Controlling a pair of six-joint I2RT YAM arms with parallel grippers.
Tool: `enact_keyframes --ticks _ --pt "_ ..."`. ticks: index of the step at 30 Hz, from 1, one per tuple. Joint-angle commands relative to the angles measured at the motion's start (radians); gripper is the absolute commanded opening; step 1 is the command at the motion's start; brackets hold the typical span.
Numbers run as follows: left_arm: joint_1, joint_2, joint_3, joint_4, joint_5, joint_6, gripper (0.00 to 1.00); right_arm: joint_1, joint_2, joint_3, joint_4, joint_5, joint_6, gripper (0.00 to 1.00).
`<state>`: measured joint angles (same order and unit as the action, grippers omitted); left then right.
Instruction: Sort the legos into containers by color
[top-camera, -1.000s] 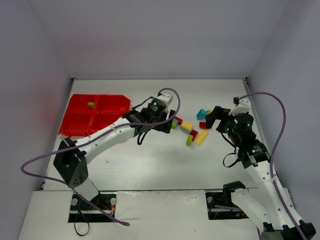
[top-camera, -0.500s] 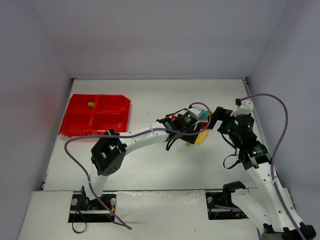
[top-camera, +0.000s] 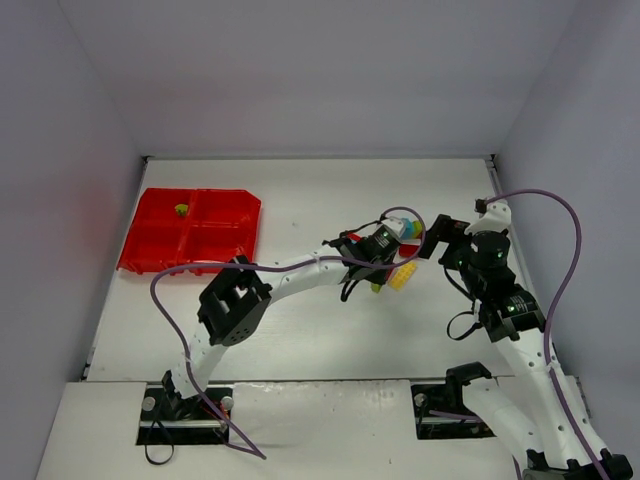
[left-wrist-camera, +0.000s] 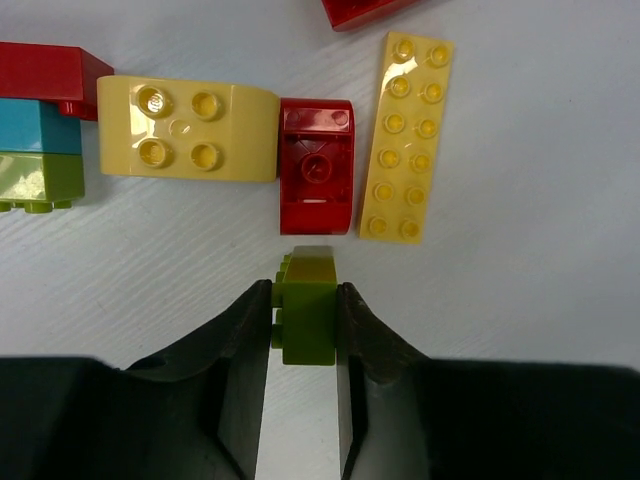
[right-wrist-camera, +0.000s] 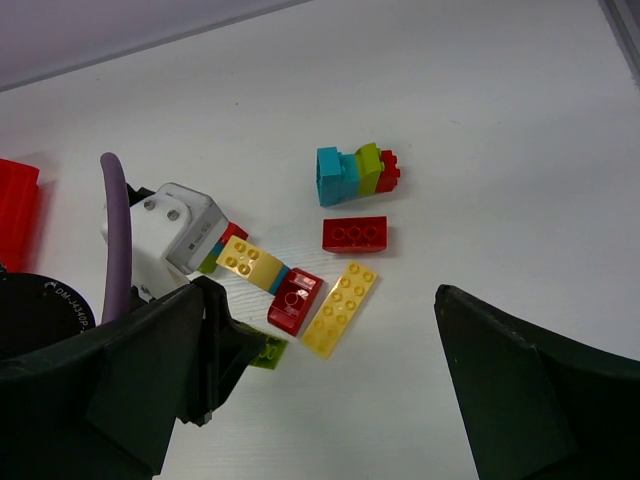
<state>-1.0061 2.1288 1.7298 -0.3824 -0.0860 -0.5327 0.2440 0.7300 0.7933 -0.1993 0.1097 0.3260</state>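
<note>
My left gripper (left-wrist-camera: 305, 300) is shut on a lime green lego (left-wrist-camera: 308, 312) that stands on edge on the white table, just below the pile. Right beyond it lie a small red lego (left-wrist-camera: 317, 165), a long yellow plate (left-wrist-camera: 410, 135) and a yellow brick (left-wrist-camera: 185, 130). From above, the left gripper (top-camera: 377, 278) sits at the pile's near left side. My right gripper (right-wrist-camera: 338, 322) hangs open above the pile, holding nothing. A red brick (right-wrist-camera: 355, 234) and a teal, green and red clump (right-wrist-camera: 352, 173) lie farther back. The red tray of containers (top-camera: 215, 238) is at the far left.
A small yellow-green piece (top-camera: 181, 209) lies in the tray's back-left compartment. A stacked red, teal and green group (left-wrist-camera: 40, 125) lies left of the yellow brick. The right gripper (top-camera: 440, 236) hovers close to the left wrist, with purple cables looping over both arms.
The left arm has swung right over the pile and closed its jaws on the lime green lego. The right arm has hardly moved.
</note>
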Motion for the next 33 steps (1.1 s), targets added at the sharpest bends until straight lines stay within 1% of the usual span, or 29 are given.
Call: enact_keyframes --ticks 1,2,3,5,7,10,11,13,14,15,16,19,20,22,23,25,26,28,29,31,32,33 --pt "-0.008 -0.053 -0.002 0.054 -0.008 -0.021 0.20 0.006 -0.003 0.004 0.054 0.022 0.015 0.96" --pt "-0.008 -0.056 -0.006 0.054 -0.008 -0.023 0.17 0.006 -0.003 0.003 0.054 0.021 0.015 0.96" --pt "-0.008 -0.059 -0.009 0.053 -0.008 -0.023 0.10 0.006 -0.003 0.003 0.054 0.022 0.018 0.97" --pt "-0.009 -0.085 -0.018 0.033 -0.014 -0.026 0.06 0.006 -0.006 0.003 0.054 0.021 0.016 0.96" --pt "-0.003 -0.125 -0.033 0.020 -0.043 -0.018 0.04 0.006 -0.007 0.003 0.054 0.021 0.016 0.97" --pt "0.017 -0.223 -0.058 -0.044 -0.112 0.009 0.04 0.006 -0.012 0.004 0.055 0.018 0.016 0.97" --pt "0.044 -0.277 -0.067 -0.094 -0.132 0.020 0.04 0.006 -0.011 0.003 0.054 0.016 0.015 0.96" --pt "0.079 -0.337 -0.081 -0.139 -0.197 0.051 0.04 0.006 -0.011 0.004 0.054 0.010 0.015 0.96" --pt "0.127 -0.401 -0.096 -0.176 -0.221 0.066 0.04 0.006 -0.011 0.001 0.054 0.004 0.016 0.96" --pt "0.159 -0.432 -0.104 -0.193 -0.227 0.077 0.04 0.006 -0.009 0.000 0.055 -0.001 0.016 0.96" --pt "0.226 -0.495 -0.113 -0.213 -0.231 0.086 0.04 0.006 -0.007 0.001 0.055 -0.002 0.016 0.97" --pt "0.357 -0.601 -0.151 -0.233 -0.227 0.141 0.04 0.008 -0.007 0.003 0.055 -0.018 0.015 0.97" --pt "0.457 -0.619 -0.162 -0.234 -0.224 0.155 0.04 0.006 -0.009 0.003 0.055 -0.021 0.015 0.97" --pt "0.568 -0.653 -0.164 -0.236 -0.201 0.183 0.04 0.006 -0.009 0.001 0.055 -0.033 0.015 0.97" --pt "0.672 -0.656 -0.159 -0.236 -0.190 0.194 0.04 0.008 -0.007 0.000 0.057 -0.038 0.015 0.97" --pt "0.763 -0.652 -0.139 -0.224 -0.166 0.203 0.04 0.006 -0.006 0.000 0.057 -0.050 0.015 0.97" --pt "0.838 -0.647 -0.133 -0.211 -0.164 0.211 0.04 0.008 -0.004 0.000 0.057 -0.056 0.015 0.97" --pt "0.905 -0.616 -0.118 -0.178 -0.152 0.218 0.04 0.008 -0.003 -0.002 0.060 -0.067 0.015 0.97" --pt "0.963 -0.600 -0.110 -0.171 -0.138 0.217 0.04 0.006 -0.004 -0.003 0.060 -0.070 0.016 0.97" --pt "1.007 -0.535 -0.073 -0.168 -0.114 0.217 0.04 0.008 -0.007 -0.006 0.064 -0.077 0.015 0.97" --pt "1.068 -0.492 -0.058 -0.168 -0.089 0.215 0.04 0.008 -0.007 -0.009 0.067 -0.080 0.015 0.97" --pt "1.087 -0.474 -0.033 -0.165 -0.080 0.215 0.04 0.008 -0.007 -0.009 0.067 -0.084 0.015 0.97"
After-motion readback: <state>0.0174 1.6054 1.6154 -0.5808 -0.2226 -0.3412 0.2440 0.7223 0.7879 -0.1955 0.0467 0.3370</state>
